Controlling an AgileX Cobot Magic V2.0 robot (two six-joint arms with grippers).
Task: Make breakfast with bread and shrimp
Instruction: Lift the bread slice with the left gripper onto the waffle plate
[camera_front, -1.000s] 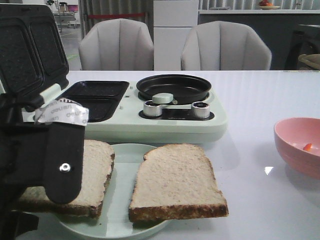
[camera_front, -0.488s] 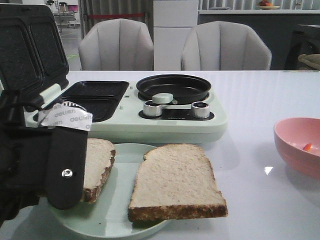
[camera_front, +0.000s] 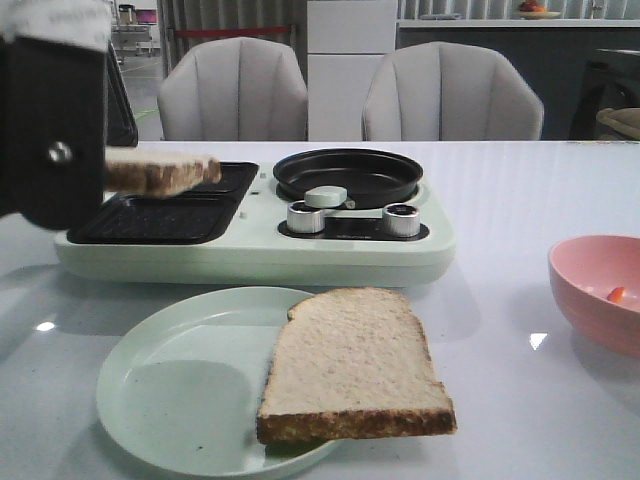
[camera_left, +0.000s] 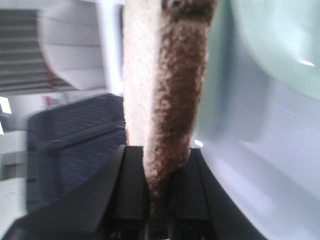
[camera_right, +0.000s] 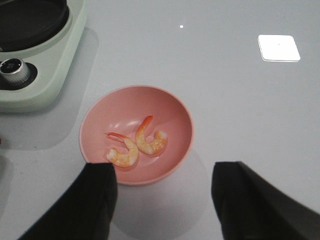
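1. Left tool (camera_left: 159, 200): both black fingers pressed onto a flat slice of pale beige bread with a dark brown crust (camera_front: 160, 172), pinching it at one edge. In the left wrist view the crust runs straight out from between the fingers.
2. Change: a second ago this slice lay on the pale green round plate (camera_front: 180, 380), beside the other slice. It is now lifted and carried clear of the plate, and hangs roughly level just beyond the tool, still in front of the black ridged sandwich wells (camera_front: 165, 215) of the mint-green breakfast appliance (camera_front: 260, 250). Judgement: the pick is done; lifting the slice towards a well is the step in hand.
3. The appliance's hinged lid (camera_front: 120, 105) stands open behind the tool, so nothing visible blocks the way to the wells.
4. The second bread slice (camera_front: 352, 365) is on the plate, well below and to the side of the tool, overhanging the near rim.
5. Right tool (camera_right: 165, 200): fingers spread, holding nothing, hovering above a pink round bowl (camera_right: 95, 125) with two orange-pink curled shrimp (camera_right: 136, 144) inside.
6. Further out: black round pan (camera_front: 347, 175), two silver knobs (camera_front: 306, 217), white glossy surface (camera_front: 520, 400).
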